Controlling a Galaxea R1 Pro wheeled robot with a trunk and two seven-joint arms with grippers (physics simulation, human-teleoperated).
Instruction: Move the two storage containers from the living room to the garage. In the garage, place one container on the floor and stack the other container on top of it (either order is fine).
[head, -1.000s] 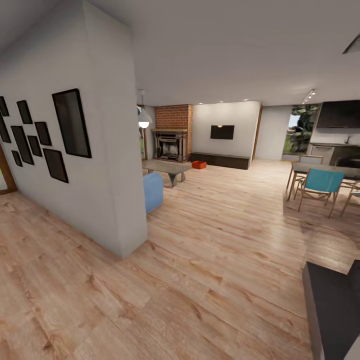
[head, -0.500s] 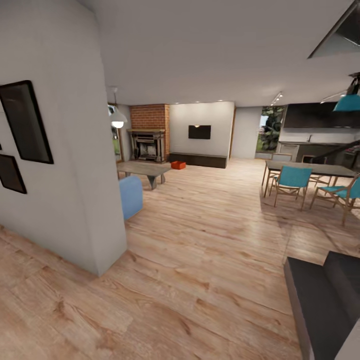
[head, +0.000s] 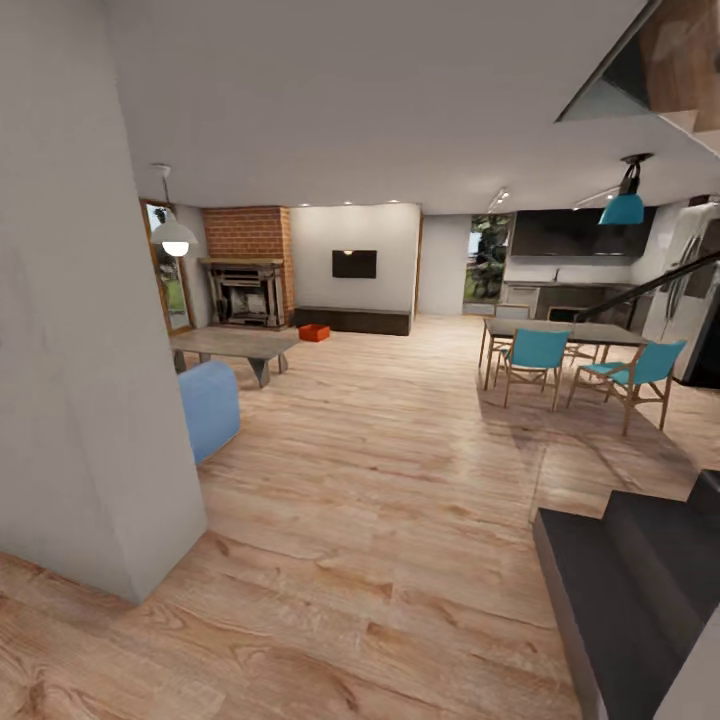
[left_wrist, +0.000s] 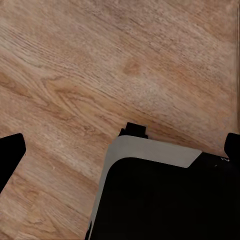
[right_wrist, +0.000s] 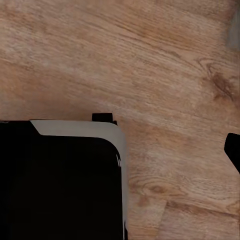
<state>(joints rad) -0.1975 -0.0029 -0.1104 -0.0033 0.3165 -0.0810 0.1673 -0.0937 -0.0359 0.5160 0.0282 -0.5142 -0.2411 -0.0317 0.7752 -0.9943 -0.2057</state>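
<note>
The head view looks across the living room, over a pale wood-plank floor (head: 400, 470) with long, streaky grain. Far off, by the low black cabinet (head: 352, 320) under the wall TV (head: 354, 264), sits one small orange-red storage container (head: 314, 332), a boxy open-top shape resting on the planks near the foot of the brick fireplace (head: 245, 268); whether a second one stands behind it cannot be told at this range. A grey slab coffee table (head: 232, 345) and the rounded blue sofa end (head: 209, 407) lie nearer, beside a matte white wall (head: 80, 400) that fills the near left. To the right are a dining table (head: 565, 332) with teal-seated wooden chairs (head: 536, 358), a teal pendant lamp (head: 625, 205), and dark, flat stair treads (head: 630, 580) at the near right corner of the floor.

The wrist views show what the head view does not: each looks straight down on warm brown planks and a black, pale-edged rounded corner of the robot's body. In the left wrist view, dark fingertips (left_wrist: 10, 155) sit at the two sides, far apart, so the left gripper (left_wrist: 122, 152) is spread wide and empty. In the right wrist view one dark fingertip (right_wrist: 233, 150) shows at the edge; I cannot tell that gripper's state.
</note>
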